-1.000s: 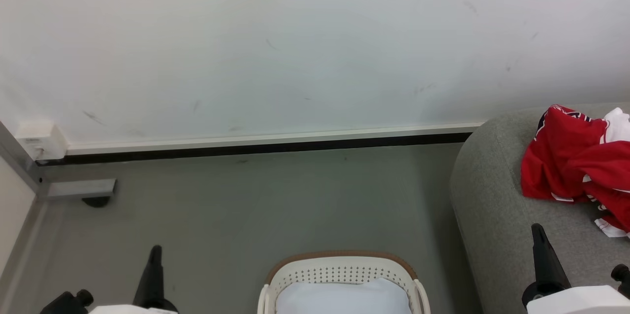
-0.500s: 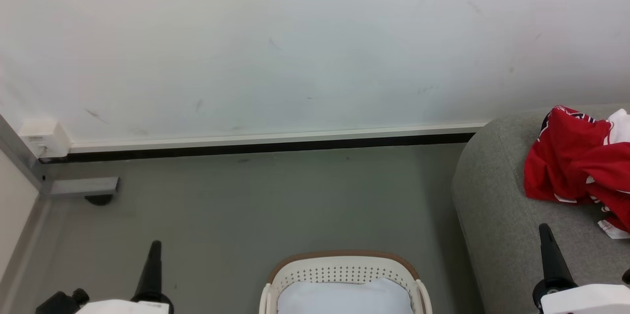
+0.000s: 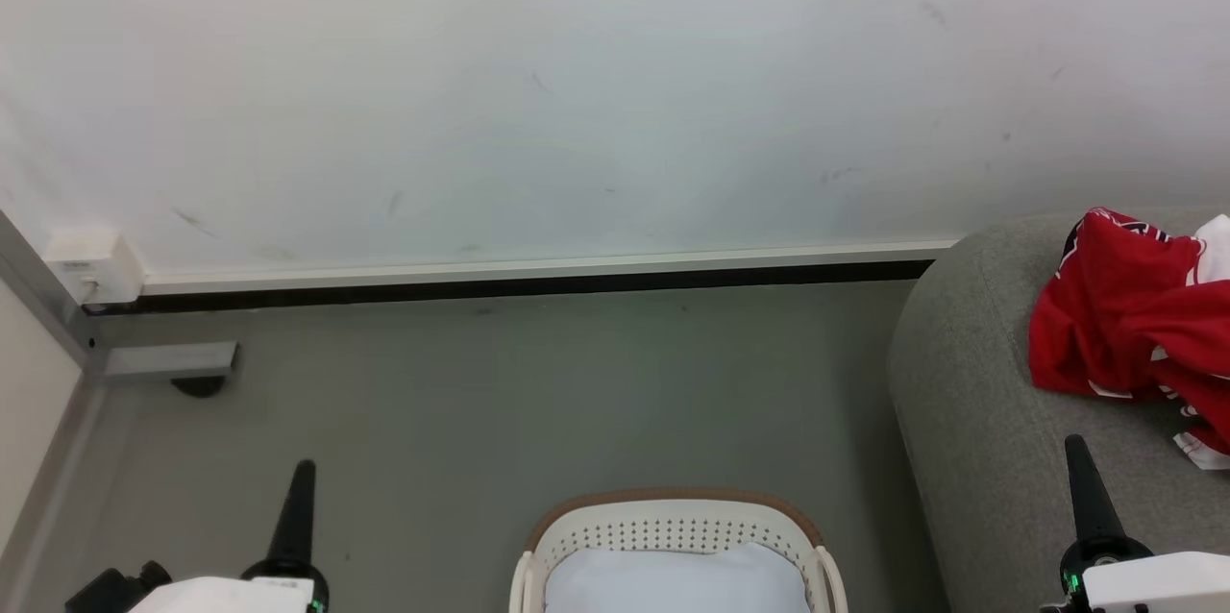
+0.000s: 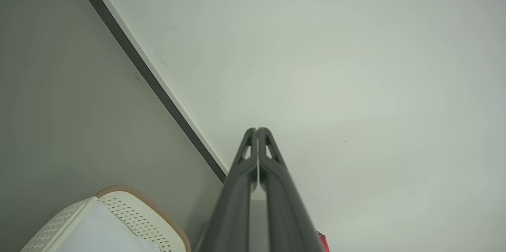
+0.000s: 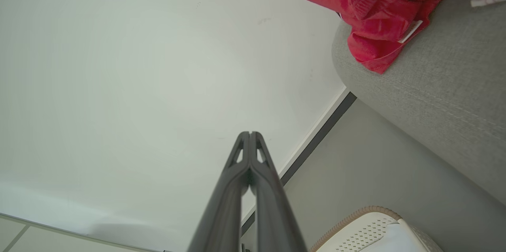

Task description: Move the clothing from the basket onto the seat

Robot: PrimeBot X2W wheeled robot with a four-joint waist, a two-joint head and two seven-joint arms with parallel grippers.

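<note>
Bright red sports clothing [image 3: 1124,334] at corner of grey fabric seat [image 3: 961,421]; white perforated plastic basket [image 3: 673,522] apparently emptied; left claw [image 4: 257,129], right claw [image 5: 250,133] closed, empty; next: verify basket

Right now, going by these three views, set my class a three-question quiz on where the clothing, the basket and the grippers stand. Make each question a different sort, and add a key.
1. True or false: the red clothing lies on the grey seat.
2. What shows inside the basket? A) a red shirt B) a pale lining cloth C) a shoe
3. Fill in: the left gripper and the right gripper each hold nothing, with their fingers ____.

Key: 1 true; 2 B; 3 shut.
</note>
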